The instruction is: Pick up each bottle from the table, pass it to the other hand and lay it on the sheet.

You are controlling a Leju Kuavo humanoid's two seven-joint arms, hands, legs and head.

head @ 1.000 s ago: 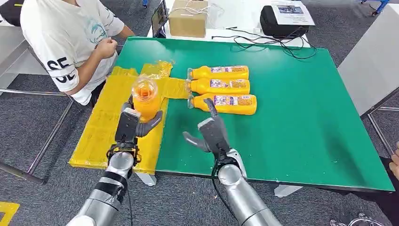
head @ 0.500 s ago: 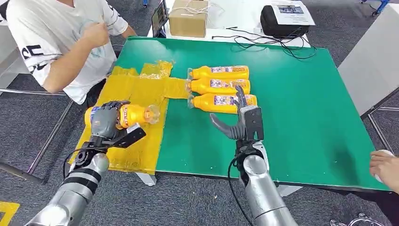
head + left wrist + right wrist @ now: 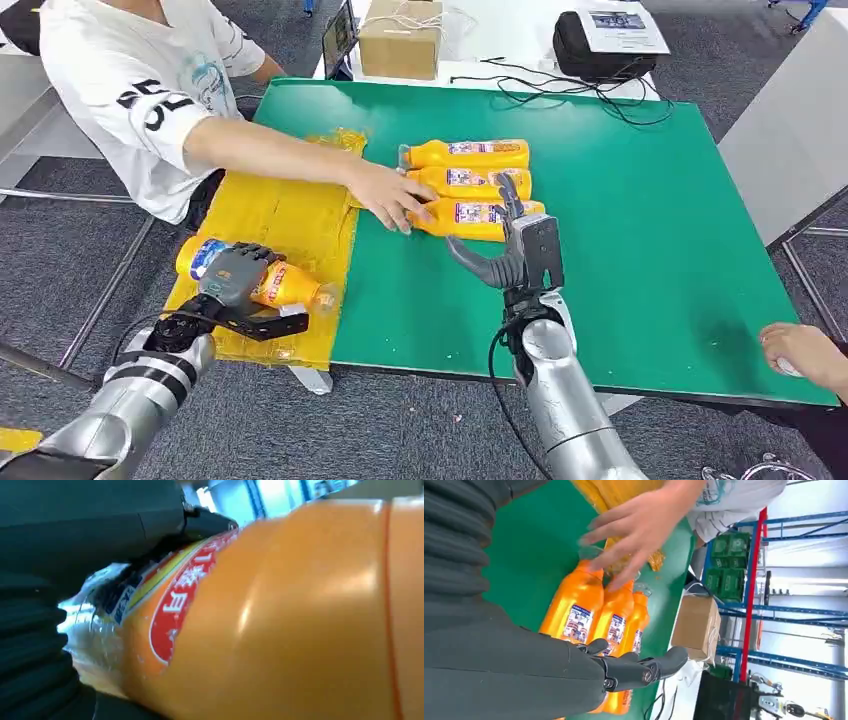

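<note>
The left hand (image 3: 238, 280) had its dark fingers wrapped over an orange bottle (image 3: 262, 280), which lay on its side low over the near part of the yellow sheet (image 3: 290, 215). From the head view I could not tell whether the bottle rested on the sheet or hung just above it. Its clear neck pointed toward the green tabletop (image 3: 640, 230). The left wrist view added what the head view could not — the red and white label close up, crinkled clear wrap near the bottle's end, and the glossy orange body pressed against the hand.

The right hand (image 3: 512, 250) hovered over the tabletop with fingers spread and nothing in them, just at the near side of the row of three bottles (image 3: 470, 185) lying side by side. Whether the fingertips were touching the closest bottle was unclear.

A person in a white shirt (image 3: 120, 90) reached an arm across the sheet, with the person's hand (image 3: 390, 197) at the necks of the row. The right wrist view showed that hand from the other side — fingers splayed above the bottle caps — and, beyond the tabletop, a cardboard box (image 3: 696, 625) and blue and red shelving. Another person's hand (image 3: 805, 352) showed at the tabletop's far right edge.
</note>
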